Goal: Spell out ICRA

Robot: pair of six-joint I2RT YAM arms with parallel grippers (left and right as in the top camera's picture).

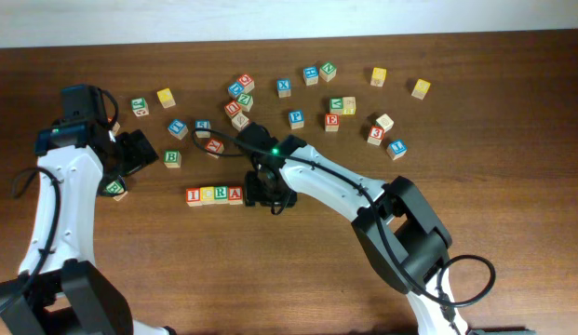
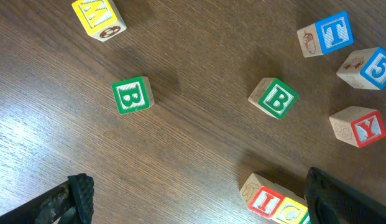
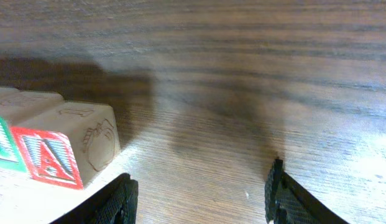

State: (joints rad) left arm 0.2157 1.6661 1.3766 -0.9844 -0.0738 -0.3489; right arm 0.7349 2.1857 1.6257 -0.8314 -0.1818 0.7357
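Brown wood-grain table (image 1: 512,112) bears the ICRA row (image 1: 214,194); perhaps white wall (image 1: 270,19) beyond.

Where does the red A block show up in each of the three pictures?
Overhead: A block ends the row, just left of the right gripper.
Left wrist: not in it; the row's I block shows bottom right.
Right wrist: lower left, beside the R block.
Shared landmark: the row of blocks.
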